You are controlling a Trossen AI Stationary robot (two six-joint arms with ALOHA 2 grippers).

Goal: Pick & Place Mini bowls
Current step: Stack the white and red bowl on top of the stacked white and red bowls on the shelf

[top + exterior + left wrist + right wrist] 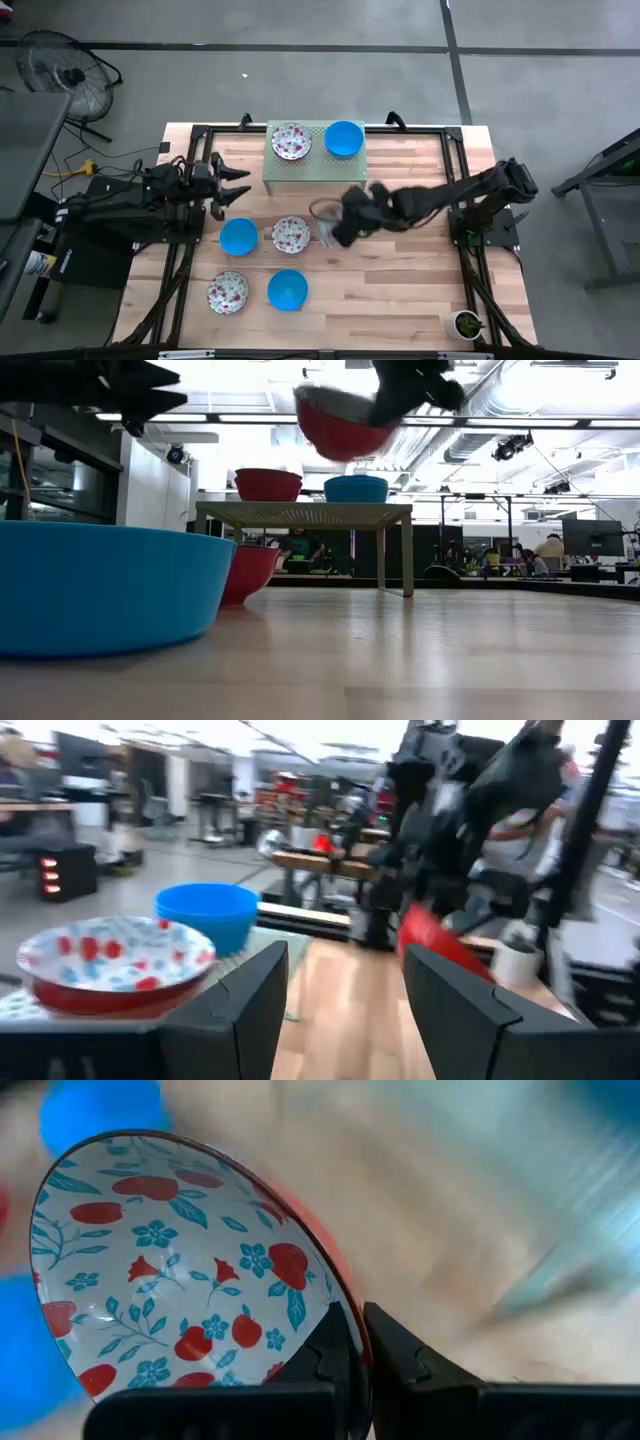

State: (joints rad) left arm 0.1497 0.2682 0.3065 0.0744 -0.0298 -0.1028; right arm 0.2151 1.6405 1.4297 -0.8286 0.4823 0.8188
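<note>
The floral mini bowl in play is off the table, carried in the air near the middle of the tabletop, just in front of the pale green rack. The right arm reaches in from the right side, stretched long and high above the table, and its right gripper is clamped on the bowl's rim, one finger inside and one outside, so the bowl hangs tilted to one side of the fingers. Inside it is white with red flowers and teal leaves; its outer wall is red, as the low view shows. On the rack stand another floral bowl and a blue bowl; four more bowls, two blue and two floral, lie on the wooden table. The left gripper hovers at the table's left, fingers apart.
</note>
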